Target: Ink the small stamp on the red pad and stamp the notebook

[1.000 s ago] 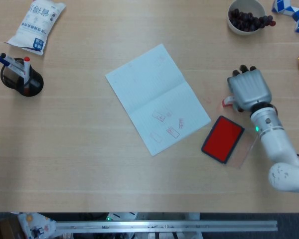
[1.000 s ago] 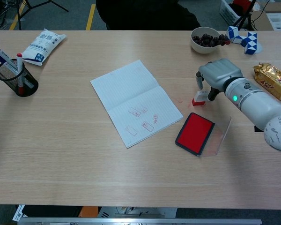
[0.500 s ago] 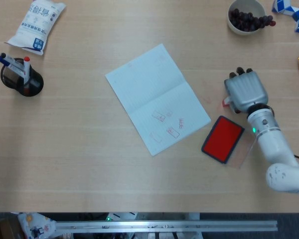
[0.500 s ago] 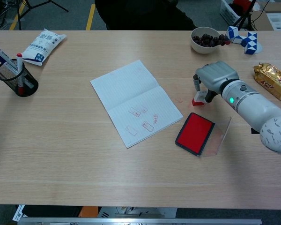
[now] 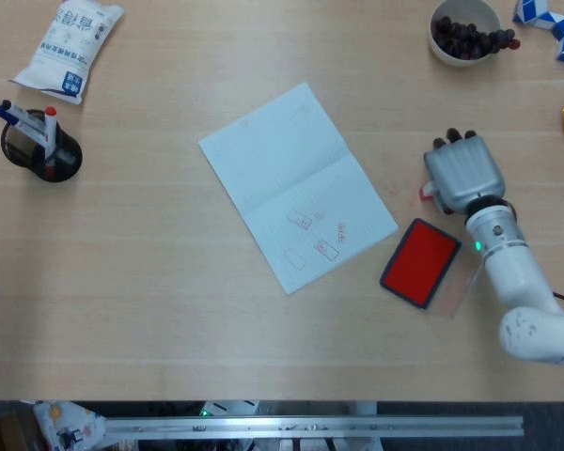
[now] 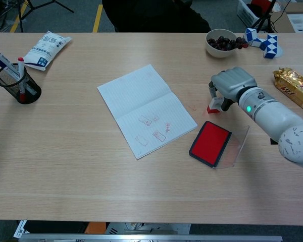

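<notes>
Stamp-wise, the small stamp [image 6: 213, 106] is standing on the table toward the right edge, just past the far corner of the red pad [image 6: 210, 143], and my right hand [image 6: 231, 85] is down over it. From the chest view I've got fingers [image 6: 211, 91] curled down on both sides of its white top, red base showing underneath, but honestly I can't tell whether they're actually clamped on it or just sitting around it. In the head view the back of the hand [image 5: 462, 172] covers nearly all of it, only a sliver of red and white pokes out on the left side. The pad is open, its clear lid [image 6: 236, 145] flipped out toward the right edge. The notebook [image 6: 145, 108] lies open near the middle of the table, well apart from the hand, with a few red stamp marks [image 6: 154, 127] already on the nearer page. Left hand is barely showing, just a bit at the left edge of the head view. Other stuff around: pen cup [image 6: 16, 83] by the left edge, a white packet [image 6: 45, 48] in the far left corner, and a bowl of dark fruit [image 6: 222, 43] near the far right corner.
</notes>
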You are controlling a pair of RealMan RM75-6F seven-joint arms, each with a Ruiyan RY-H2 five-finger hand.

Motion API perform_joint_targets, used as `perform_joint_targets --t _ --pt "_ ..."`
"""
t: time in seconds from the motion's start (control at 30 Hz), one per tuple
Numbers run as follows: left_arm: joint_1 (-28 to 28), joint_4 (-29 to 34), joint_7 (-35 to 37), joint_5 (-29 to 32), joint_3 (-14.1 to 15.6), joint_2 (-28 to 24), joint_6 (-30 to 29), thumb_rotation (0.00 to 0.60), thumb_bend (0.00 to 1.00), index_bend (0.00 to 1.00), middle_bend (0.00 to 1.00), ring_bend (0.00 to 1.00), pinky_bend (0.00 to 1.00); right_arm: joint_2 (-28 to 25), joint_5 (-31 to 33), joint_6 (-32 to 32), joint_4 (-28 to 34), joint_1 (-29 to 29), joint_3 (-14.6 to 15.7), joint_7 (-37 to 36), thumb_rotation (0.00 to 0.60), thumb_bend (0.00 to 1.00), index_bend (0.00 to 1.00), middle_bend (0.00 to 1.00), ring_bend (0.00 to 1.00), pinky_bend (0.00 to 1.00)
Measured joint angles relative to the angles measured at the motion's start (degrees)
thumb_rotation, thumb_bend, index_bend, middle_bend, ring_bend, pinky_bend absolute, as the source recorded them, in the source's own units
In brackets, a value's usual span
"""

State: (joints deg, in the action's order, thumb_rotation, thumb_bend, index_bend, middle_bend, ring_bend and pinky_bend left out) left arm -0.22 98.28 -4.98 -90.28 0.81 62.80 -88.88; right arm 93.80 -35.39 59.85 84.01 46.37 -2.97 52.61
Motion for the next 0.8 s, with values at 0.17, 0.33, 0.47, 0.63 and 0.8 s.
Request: perform_joint_targets --t 0.17,0.33,0.47,0.63,0.8 --pt "0.05 -0.05 0.0 0.15 -0.01 0.05 0.01 0.6 0.12 0.02 0.17 0.2 0.12 0.06 0.22 0.05 -0.03 -0.04 -0.06 -0.13 0.6 0.38 0.59 0.41 0.2 0.29" --pt "-0.02 0.02 -0.03 0.23 -0.11 0.02 0.04 0.6 0.12 0.02 0.16 0.2 0.12 -0.99 -0.67 -0.08 1.41 -0.39 0.05 -1.19 0.6 0.4 0.62 0.43 0.22 0.29" --pt "0.06 0.1 -0.03 0.24 -0.14 -0.12 -0.14 0.6 0.12 0.02 0.16 0.2 0.12 -3.1 -2.69 0.03 4.17 -0.85 0.21 -2.66 0.6 0.4 0.64 0.45 0.24 0.29" --pt "0.08 0.33 -0.34 0.17 -0.12 -0.18 -0.18 0.6 0.12 0.02 0.16 0.2 0.12 -7.33 -7.82 0.22 9.34 -1.59 1.12 -4.7 0.6 0.41 0.66 0.46 0.26 0.29" --pt "-0.02 0.57 -0.85 0.11 -0.06 -0.11 0.03 0.6 0.12 0.02 0.16 0.2 0.12 -10.8 -14.26 0.4 13.69 -2.42 3.65 -5.67 0.6 0.41 0.68 0.48 0.28 0.29"
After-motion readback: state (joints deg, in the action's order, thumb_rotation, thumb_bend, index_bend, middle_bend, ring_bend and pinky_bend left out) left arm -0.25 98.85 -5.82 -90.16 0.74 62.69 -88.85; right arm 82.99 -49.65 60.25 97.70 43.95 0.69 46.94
